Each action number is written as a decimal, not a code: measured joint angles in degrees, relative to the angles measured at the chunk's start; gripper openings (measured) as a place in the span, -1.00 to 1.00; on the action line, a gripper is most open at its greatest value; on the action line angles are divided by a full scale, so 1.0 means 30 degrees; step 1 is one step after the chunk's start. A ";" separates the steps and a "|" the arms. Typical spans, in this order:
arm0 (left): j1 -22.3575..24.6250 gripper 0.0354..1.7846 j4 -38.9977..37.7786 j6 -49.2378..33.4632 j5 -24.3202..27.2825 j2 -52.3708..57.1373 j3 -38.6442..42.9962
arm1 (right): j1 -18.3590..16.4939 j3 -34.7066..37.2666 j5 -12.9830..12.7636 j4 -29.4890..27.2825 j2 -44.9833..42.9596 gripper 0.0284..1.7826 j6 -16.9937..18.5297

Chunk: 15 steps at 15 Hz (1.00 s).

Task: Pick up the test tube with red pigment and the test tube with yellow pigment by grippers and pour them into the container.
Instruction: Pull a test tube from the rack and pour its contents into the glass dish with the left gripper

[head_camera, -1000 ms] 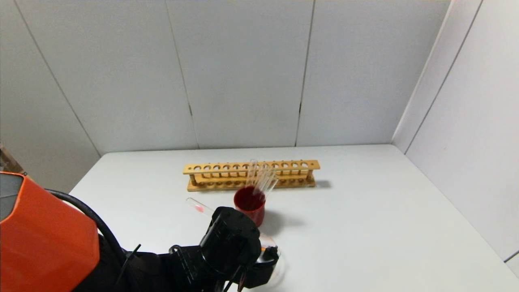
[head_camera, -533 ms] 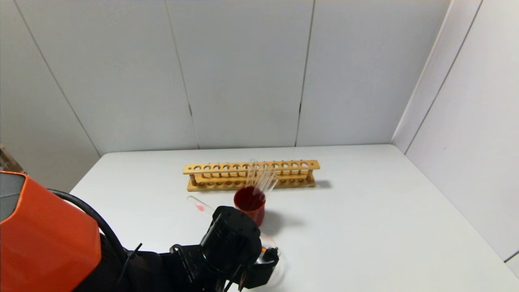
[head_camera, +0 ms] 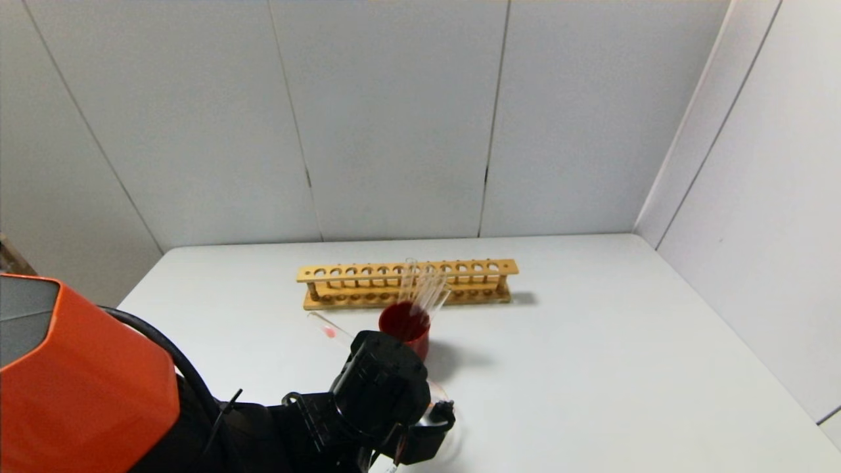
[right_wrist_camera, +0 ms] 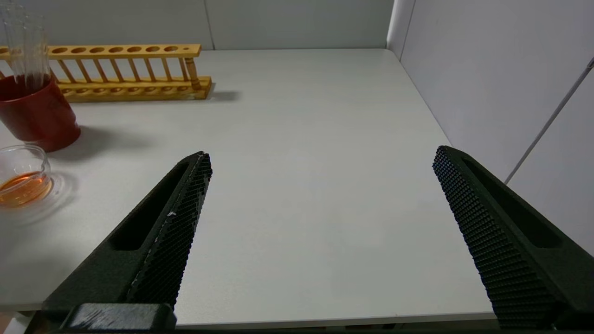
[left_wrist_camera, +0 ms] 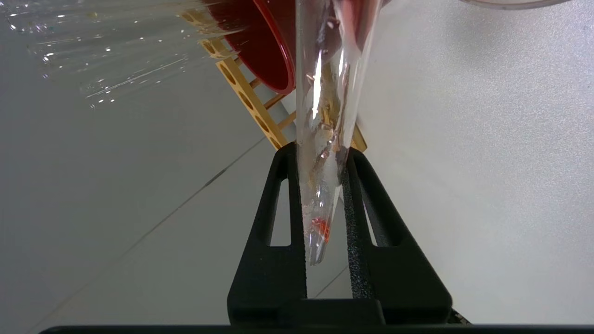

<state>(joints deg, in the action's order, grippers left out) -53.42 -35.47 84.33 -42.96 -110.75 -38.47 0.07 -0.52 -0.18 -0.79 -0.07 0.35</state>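
Observation:
My left gripper (head_camera: pixel 420 437) hangs low at the front of the table and is shut on the test tube with red pigment (head_camera: pixel 328 328). In the head view the tube slants up and to the left past my wrist, with a red spot near its end. In the left wrist view the tube (left_wrist_camera: pixel 325 116) sits between the black fingers (left_wrist_camera: pixel 278 185), with red drops inside. The container (head_camera: pixel 448 428) is right under this gripper; it holds orange liquid in the right wrist view (right_wrist_camera: pixel 23 181). I cannot make out a yellow-tipped tube. My right gripper (right_wrist_camera: pixel 322 152) is open and empty over the right front of the table.
A dark red cup (head_camera: pixel 404 332) stands just behind the container with several clear tubes (head_camera: pixel 424 289) leaning in it. A wooden tube rack (head_camera: pixel 407 282) lies behind it. Grey walls close the back and right sides.
My left arm has shifted slightly right with the tube. The tube's red-spotted end has moved a little right and up in the head view.

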 joint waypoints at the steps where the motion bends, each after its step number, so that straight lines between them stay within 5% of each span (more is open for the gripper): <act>1: 0.0000 -0.70 0.0004 0.0065 -0.0093 -0.0065 -0.0057 | 0.0000 0.0000 0.0000 0.0008 0.0000 0.95 0.0000; 15: 0.0000 -0.70 0.0028 0.2292 -0.0223 0.0114 -0.0065 | 0.0000 0.0000 0.0000 0.0000 0.0000 0.95 0.0000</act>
<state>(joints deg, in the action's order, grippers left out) -53.42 -35.39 91.21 -43.63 -110.41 -38.67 0.07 -0.52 -0.18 -0.79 -0.07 0.35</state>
